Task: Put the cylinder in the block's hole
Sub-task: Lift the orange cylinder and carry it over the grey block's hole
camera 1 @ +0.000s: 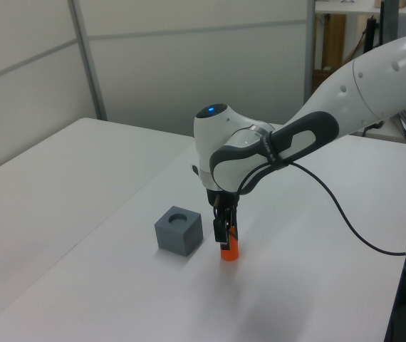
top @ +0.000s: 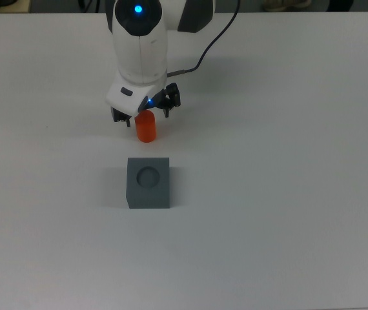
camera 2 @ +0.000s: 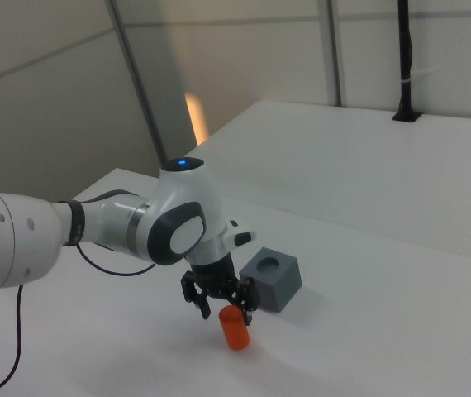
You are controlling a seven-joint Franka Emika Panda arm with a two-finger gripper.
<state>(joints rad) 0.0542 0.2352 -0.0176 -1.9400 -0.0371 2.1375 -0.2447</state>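
Top view, items by descending size.

1. Table (top: 287,194): white, matte, flat; carries every item below.

2. Arm (camera 1: 345,100): white Panda with dark joint bands and a black cable looping off the wrist. It reaches in from the left view's right and bends down over the cylinder.

3. Gripper (top: 146,115): black two-finger unit under a white housing with a blue light. Jaws spread, one finger on each side of the cylinder's upper part in the top view, with daylight showing at both; the right view (camera 2: 220,304) shows the same straddle. No contact visible, so not yet pinching.

4. Block (top: 149,183): slate-grey matte cube, round hole centred in its top face, hole empty. Sits flat on the table, below the cylinder in the top view, apart from it with bare table between. In the left view (camera 1: 179,230) it lies on the left view's left of the cylinder.

5. Cylinder (top: 146,126): orange-red, smooth, upright on the table, between the spread fingers.

Handling estimate for item 5: likely rigid and light, not fragile; its smooth curved wall may slip or twist under a shallow pinch. Suggested hold: across the diameter, on the upper half, leaving the lower half free to enter the hole. Keep it vertical, since the hole looks only slightly wider.
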